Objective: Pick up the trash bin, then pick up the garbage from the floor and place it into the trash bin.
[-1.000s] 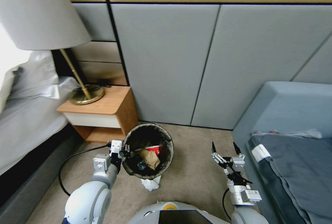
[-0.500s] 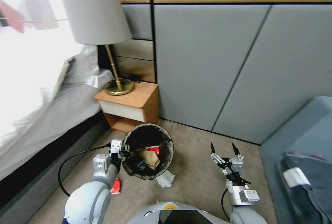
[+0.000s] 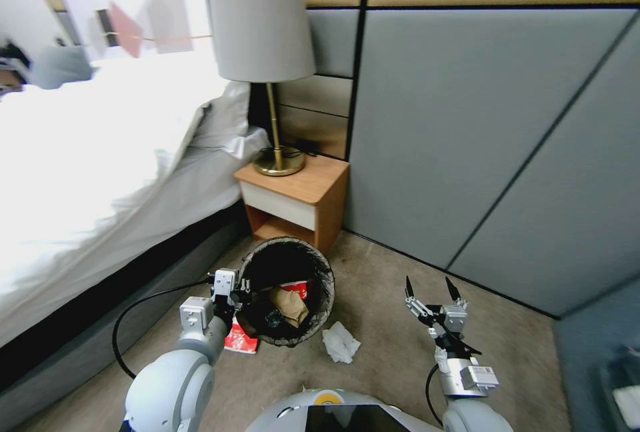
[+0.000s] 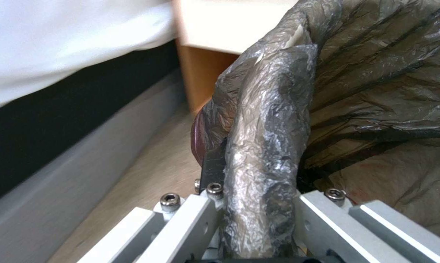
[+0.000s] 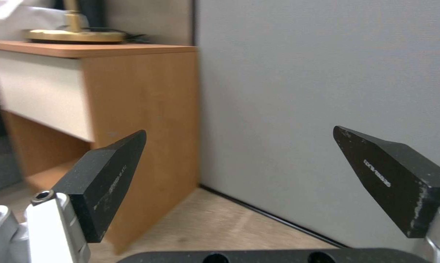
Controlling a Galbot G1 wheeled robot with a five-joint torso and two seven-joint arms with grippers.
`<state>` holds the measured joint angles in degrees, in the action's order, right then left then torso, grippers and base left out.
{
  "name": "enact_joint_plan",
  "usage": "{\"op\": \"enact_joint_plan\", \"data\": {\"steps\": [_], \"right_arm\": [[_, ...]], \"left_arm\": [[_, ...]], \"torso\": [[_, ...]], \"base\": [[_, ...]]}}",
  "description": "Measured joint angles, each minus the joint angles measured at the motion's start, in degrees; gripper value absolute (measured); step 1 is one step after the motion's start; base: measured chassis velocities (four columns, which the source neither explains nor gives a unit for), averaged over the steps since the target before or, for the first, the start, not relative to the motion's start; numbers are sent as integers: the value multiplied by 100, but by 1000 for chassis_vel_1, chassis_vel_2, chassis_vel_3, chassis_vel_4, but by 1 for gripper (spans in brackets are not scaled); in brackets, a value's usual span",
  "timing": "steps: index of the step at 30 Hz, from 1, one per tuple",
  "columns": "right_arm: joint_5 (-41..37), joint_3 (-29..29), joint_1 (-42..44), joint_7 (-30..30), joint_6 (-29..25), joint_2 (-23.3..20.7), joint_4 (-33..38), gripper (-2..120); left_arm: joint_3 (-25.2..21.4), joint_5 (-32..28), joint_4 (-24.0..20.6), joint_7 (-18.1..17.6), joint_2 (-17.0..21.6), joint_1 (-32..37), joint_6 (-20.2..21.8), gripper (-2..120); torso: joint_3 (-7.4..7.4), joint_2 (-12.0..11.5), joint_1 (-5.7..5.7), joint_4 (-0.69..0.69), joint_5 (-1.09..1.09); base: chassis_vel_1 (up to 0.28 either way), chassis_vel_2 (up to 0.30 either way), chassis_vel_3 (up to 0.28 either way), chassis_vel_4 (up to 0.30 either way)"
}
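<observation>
The trash bin [image 3: 328,280], lined with a black bag, hangs just above the carpet in the head view. My left gripper [image 3: 240,291] is shut on the bin's near-left rim. In the left wrist view the gripper [image 4: 259,179] pinches the crinkled liner rim [image 4: 271,120]. Garbage lies inside the bin: a brown paper bag [image 3: 288,305] and a red-and-white cup [image 3: 298,287]. A white tissue wad [image 3: 341,342] lies on the carpet by the bin. A red wrapper [image 3: 240,340] lies on the carpet under the bin's left side. My right gripper [image 3: 430,289] stands open and empty to the right, fingers [image 5: 108,175] wide apart.
A wooden nightstand [image 3: 300,202] with a brass lamp [image 3: 263,25] stands just behind the bin. A white-sheeted bed [image 3: 87,179] on a dark frame runs along the left. Grey wall panels [image 3: 467,139] close the back and right. Open carpet [image 3: 387,305] lies between the grippers.
The whole view has swung left: bed and nightstand shifted right, the blue sofa mostly left the picture. Bin and grippers keep their places. The red wrapper came into sight.
</observation>
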<state>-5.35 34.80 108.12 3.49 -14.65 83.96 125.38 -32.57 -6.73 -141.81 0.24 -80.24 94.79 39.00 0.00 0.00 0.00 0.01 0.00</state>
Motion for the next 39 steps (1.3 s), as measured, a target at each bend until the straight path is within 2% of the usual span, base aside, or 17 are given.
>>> {"op": "enact_joint_plan", "data": {"steps": [8,13,17,20,21,24,25,28,29,32,33,36,39], "right_arm": [[-60,-2,-10,0,41,-46,-25,100],[-200,53,-10,-53,92,-261,-81,100],[-445,126,-64,-227,127,-650,-271,100],[-872,270,-167,-666,182,-1109,-514,100],[-872,270,-167,-666,182,-1109,-514,100],[-1205,340,-314,-1140,186,-1745,-893,100],[-1205,340,-314,-1140,186,-1745,-893,100],[-1353,263,-494,-1448,273,-2326,-1275,100],[-1353,263,-494,-1448,273,-2326,-1275,100],[-1776,-79,-715,-1549,563,-2711,-1537,100],[-1776,-79,-715,-1549,563,-2711,-1537,100],[-2140,-587,-1030,-1689,933,-3029,-1762,100],[-2229,-943,-1285,-1801,1162,-3161,-1900,100]], "left_arm": [[0,6,29,0,1,8,-133,1],[22,36,29,1,-22,23,-150,1],[20,43,-6,2,-17,43,-150,1],[9,43,-51,3,5,70,-144,1],[9,43,-51,3,5,70,-144,1],[12,43,-90,4,13,92,-131,1],[12,43,-90,4,13,92,-131,1],[44,43,-91,5,-16,83,-127,1],[44,43,-91,5,-16,83,-127,1],[80,76,-87,6,-61,84,-127,1],[80,76,-87,6,-61,84,-127,1],[89,97,-89,5,-83,95,-127,1],[83,99,-102,6,-82,107,-127,1]], "torso": [[0,0,0,-1,0],[1,0,0,-2,0],[1,0,0,0,2],[1,0,0,-1,1],[1,0,0,-1,1],[0,0,0,-1,3],[0,0,0,-1,3],[0,0,0,0,1],[0,0,0,0,1],[1,0,0,-1,0],[1,0,0,-1,0],[1,0,0,0,1],[1,0,0,-1,1]], "base": [[33,23,18,28],[0,0,0,0],[0,0,0,0],[0,0,0,0],[0,0,0,0],[0,0,0,0],[0,0,0,0],[0,0,0,0],[0,0,0,0],[0,0,0,0],[0,0,0,0],[0,0,0,0],[0,0,0,0]]}}
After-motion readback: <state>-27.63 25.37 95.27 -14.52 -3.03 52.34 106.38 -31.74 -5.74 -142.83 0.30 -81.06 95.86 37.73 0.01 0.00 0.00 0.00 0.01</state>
